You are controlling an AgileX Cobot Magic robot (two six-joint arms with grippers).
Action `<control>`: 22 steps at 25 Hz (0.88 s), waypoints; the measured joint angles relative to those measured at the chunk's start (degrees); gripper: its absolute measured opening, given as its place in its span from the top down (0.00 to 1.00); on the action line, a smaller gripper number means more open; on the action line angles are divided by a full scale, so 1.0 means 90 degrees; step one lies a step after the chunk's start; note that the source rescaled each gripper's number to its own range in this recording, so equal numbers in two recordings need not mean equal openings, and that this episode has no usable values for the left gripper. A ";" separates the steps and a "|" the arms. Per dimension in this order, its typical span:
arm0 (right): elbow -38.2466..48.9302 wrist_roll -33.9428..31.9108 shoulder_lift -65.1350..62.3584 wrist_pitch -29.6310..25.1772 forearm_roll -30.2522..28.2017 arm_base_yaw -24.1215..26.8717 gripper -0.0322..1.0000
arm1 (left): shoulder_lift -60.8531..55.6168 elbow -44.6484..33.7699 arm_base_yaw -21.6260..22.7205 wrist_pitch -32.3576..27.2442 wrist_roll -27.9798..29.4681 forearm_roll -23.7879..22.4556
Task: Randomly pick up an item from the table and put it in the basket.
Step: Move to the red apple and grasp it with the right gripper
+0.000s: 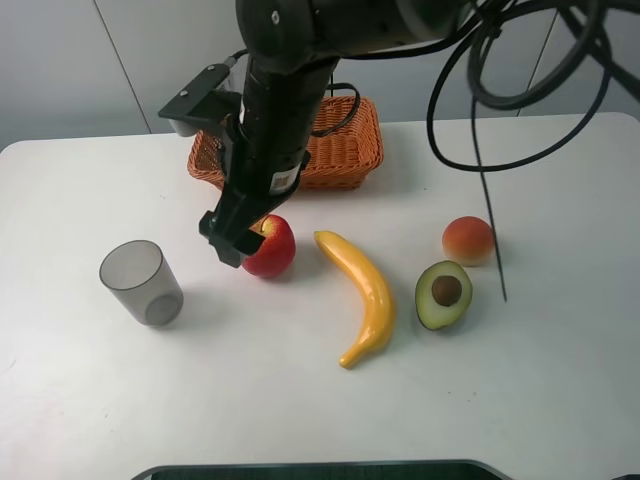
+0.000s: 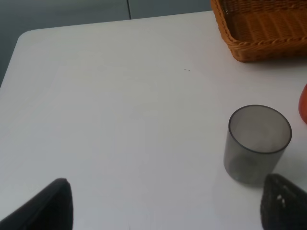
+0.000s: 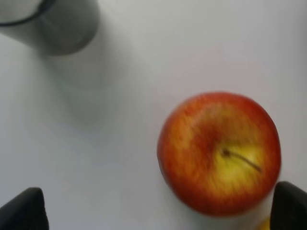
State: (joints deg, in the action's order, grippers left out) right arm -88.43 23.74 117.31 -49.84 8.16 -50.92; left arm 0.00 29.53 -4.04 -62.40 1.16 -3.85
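The red apple [image 1: 275, 247] with a yellow patch at its stem lies on the white table [image 1: 520, 400], in front of the wicker basket [image 1: 345, 150]. My right gripper [image 1: 238, 240] has reached across and hangs just above the apple's left side. In the right wrist view the apple [image 3: 219, 152] sits toward one finger, and the gripper [image 3: 157, 211] is open and holds nothing. My left gripper [image 2: 165, 206] is open and empty over bare table. A sliver of the apple [image 2: 303, 103] and a corner of the basket [image 2: 259, 28] show in its view.
A grey translucent cup [image 1: 142, 282] stands left of the apple, also in the wrist views [image 2: 256, 143] [image 3: 48, 19]. A banana [image 1: 365, 295], a halved avocado [image 1: 443, 293] and a small peach-like fruit [image 1: 467, 240] lie to the right. Black cables [image 1: 480, 150] hang at the right.
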 joint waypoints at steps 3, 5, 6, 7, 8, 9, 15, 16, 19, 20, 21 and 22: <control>-0.0274 0.0120 0.0335 0.0000 0.0000 -0.0060 0.00 | 0.0000 0.0000 0.0000 0.0000 0.0000 0.0000; -0.0407 0.0135 0.0497 -0.0012 -0.0128 -0.0060 0.00 | 0.0000 0.0000 0.0000 0.0000 0.0000 0.0000; -0.0465 0.0146 0.0553 -0.0012 -0.0212 -0.0060 0.00 | 0.0000 0.0000 0.0000 0.0000 0.0000 0.0000; -0.0511 0.0162 0.0593 -0.0012 -0.0260 -0.0060 0.00 | 0.0000 0.0000 0.0000 0.0000 0.0000 0.0000; -0.0542 0.0162 0.0609 -0.0025 -0.0295 -0.0060 0.00 | 0.0000 0.0000 0.0000 0.0000 0.0000 0.0000; -0.0589 0.0162 0.0646 -0.0025 -0.0309 -0.0046 0.00 | 0.0000 0.0000 0.0000 0.0000 0.0000 0.0000; -0.0618 0.0230 0.0862 -0.0035 -0.0333 0.0158 0.00 | 0.0000 0.0000 0.0000 0.0000 0.0000 0.0000; -0.0618 0.0245 0.0890 -0.0052 -0.0333 0.0192 0.00 | 0.0000 0.0000 0.0000 0.0000 0.0000 0.0000; -0.0618 0.0294 0.0930 -0.0052 -0.0333 0.0291 0.00 | 0.0000 0.0000 0.0000 0.0000 0.0000 -0.0011; -0.0618 0.0301 0.0930 -0.0052 -0.0333 0.0320 0.00 | 0.0000 0.0000 0.0000 0.0000 0.0000 -0.0011; -0.0618 0.0315 0.0930 -0.0052 -0.0333 0.0363 0.00 | 0.0007 0.0000 0.0000 0.0000 0.0000 -0.0011; -0.0618 0.0323 0.0930 -0.0039 -0.0333 0.0393 0.00 | 0.0000 0.0000 0.0000 0.0000 0.0000 -0.0011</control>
State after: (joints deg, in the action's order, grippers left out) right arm -93.99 26.65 125.68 -50.20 5.16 -47.39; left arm 0.00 29.53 -4.04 -62.40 1.16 -3.95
